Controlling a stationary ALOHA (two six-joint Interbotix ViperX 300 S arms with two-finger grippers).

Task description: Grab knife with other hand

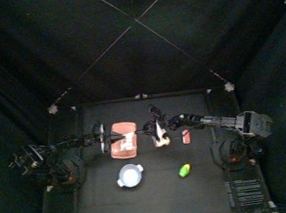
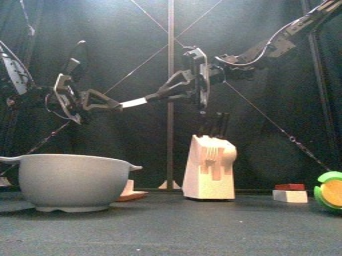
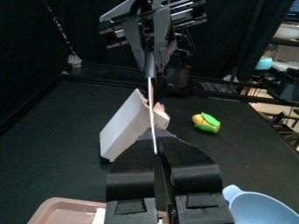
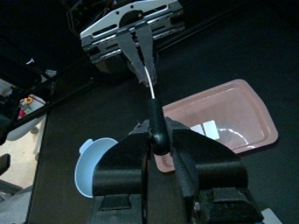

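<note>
The knife shows edge-on as a thin pale line held in the air between both grippers, above the table. My left gripper has its jaws closed tight on one end of it. My right gripper holds the other end, its jaws shut on the knife. The two grippers face each other a knife's length apart, only the right one above the white knife block. In the front view the knife itself shows as a white strip between them.
A salmon-pink board lies left of the knife block. A grey bowl stands at the front left. A small red block and a green-yellow piece sit at the front right.
</note>
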